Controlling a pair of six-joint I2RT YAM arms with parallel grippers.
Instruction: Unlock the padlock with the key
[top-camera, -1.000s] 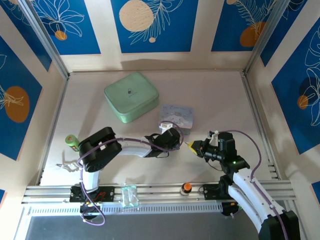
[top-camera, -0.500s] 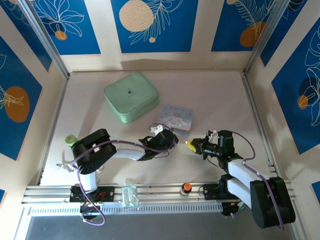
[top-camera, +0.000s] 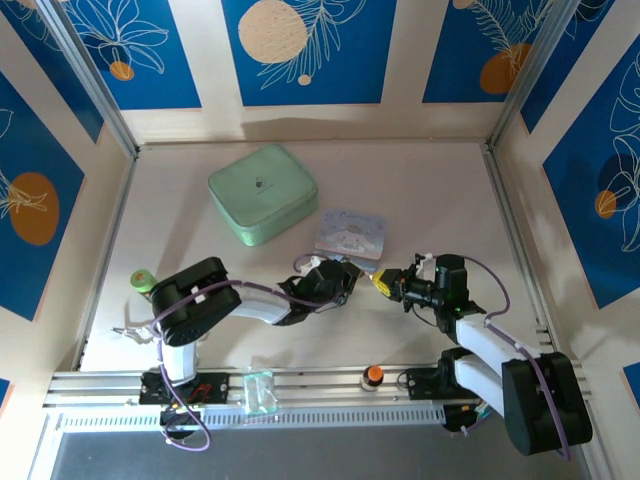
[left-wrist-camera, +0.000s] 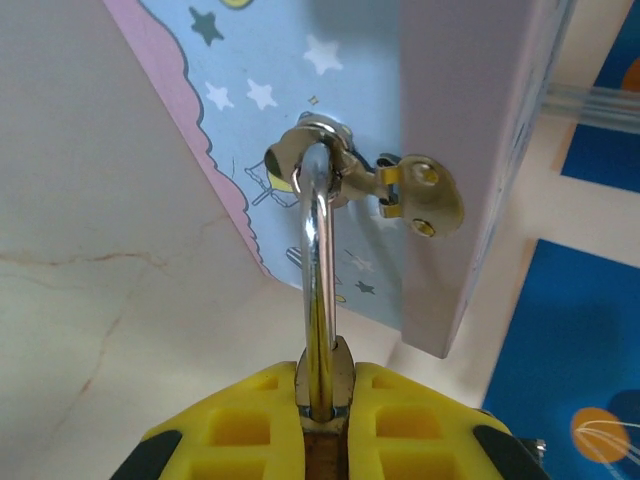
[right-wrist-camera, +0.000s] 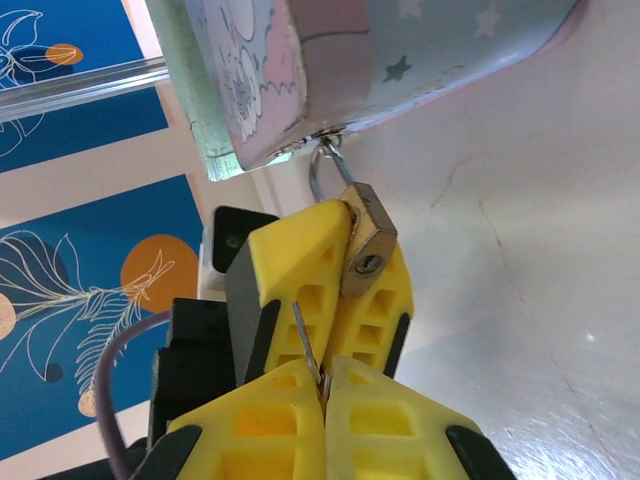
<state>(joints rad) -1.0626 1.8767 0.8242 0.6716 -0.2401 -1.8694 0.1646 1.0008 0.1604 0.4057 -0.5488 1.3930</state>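
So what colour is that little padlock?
The padlock is brass-gold with a silvery shackle, clearest in the right wrist view.

Left gripper (top-camera: 347, 273) and right gripper (top-camera: 382, 284) are crowding the near edge of the blue tin (top-camera: 352, 230). Green case (top-camera: 262, 192) is blocking its far-left side. Table (top-camera: 445, 195) to its right is lying open.
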